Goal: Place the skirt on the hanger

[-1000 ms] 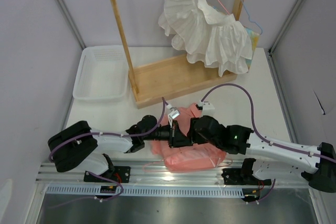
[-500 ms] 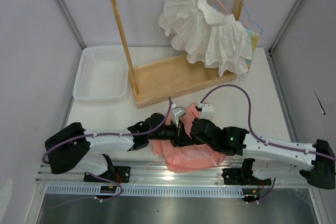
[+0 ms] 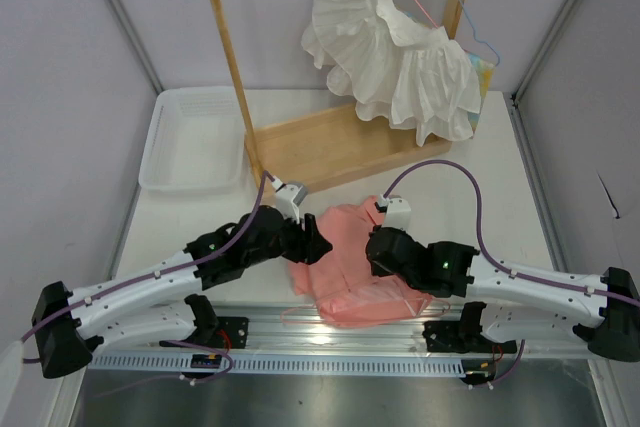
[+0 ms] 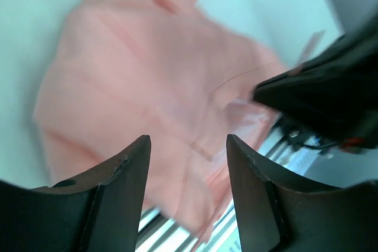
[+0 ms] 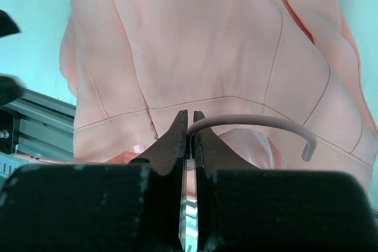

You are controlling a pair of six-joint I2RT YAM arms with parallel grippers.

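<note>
The soft salmon-pink pleated skirt (image 3: 350, 267) lies crumpled on the white table (image 3: 500, 177) near its front edge, between the two arms. Over its hem arches the hook of the thin pale-pink wire hanger (image 5: 254, 121) — the right gripper (image 5: 190, 123) is pinched tight on that wire. The left gripper (image 4: 188, 146) hovers at the skirt's left side, fingers spread and holding nothing. Well behind stand a wooden rack (image 3: 300, 147) carrying a white ruffled garment (image 3: 395, 57) and a clear plastic tray (image 3: 190, 137).
</note>
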